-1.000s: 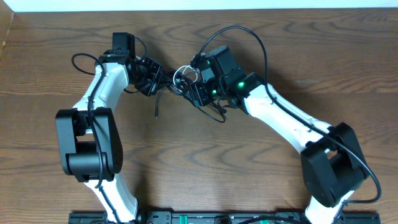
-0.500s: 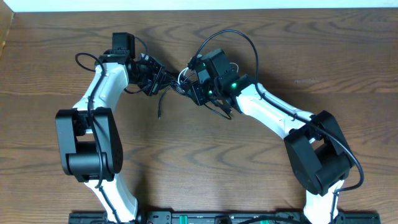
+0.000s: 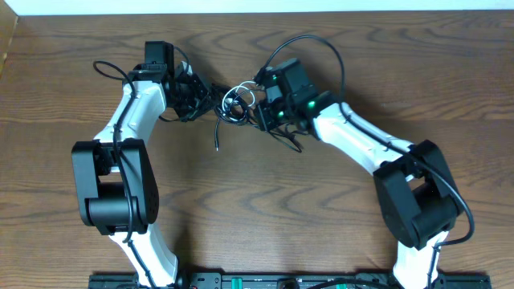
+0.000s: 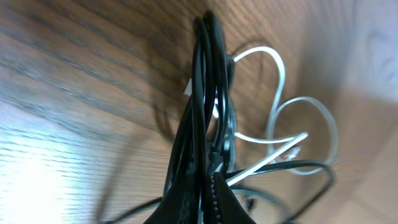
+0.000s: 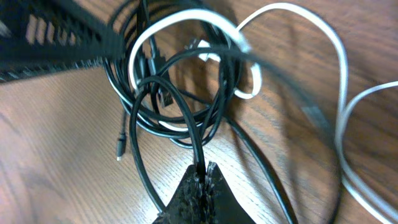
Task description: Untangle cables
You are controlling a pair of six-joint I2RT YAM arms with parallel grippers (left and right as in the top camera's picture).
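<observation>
The cables form one knot (image 3: 234,104) at the table's far middle, between my two grippers. My left gripper (image 3: 207,102) comes from the left and is shut on a bundle of black cables (image 4: 208,81) that runs straight out from its tips (image 4: 208,177). The white cable (image 4: 323,118) curls in loops to the right of that bundle. My right gripper (image 3: 255,112) is shut on one black cable loop (image 5: 180,93), pinched at its tips (image 5: 202,169). The white cable (image 5: 336,56) winds through the black coils. A loose black plug end (image 5: 118,152) lies on the wood.
A free black cable tail (image 3: 217,136) trails toward the front from the knot. The right arm's own thick black wire (image 3: 321,48) arcs over the far side. The table's far edge (image 3: 257,13) is close behind the knot. Both arm bases stand at the front.
My right gripper has shut on a black cable loop and drawn slightly right. The knot has spread a little between the grippers, and the loose tail has swung right.
</observation>
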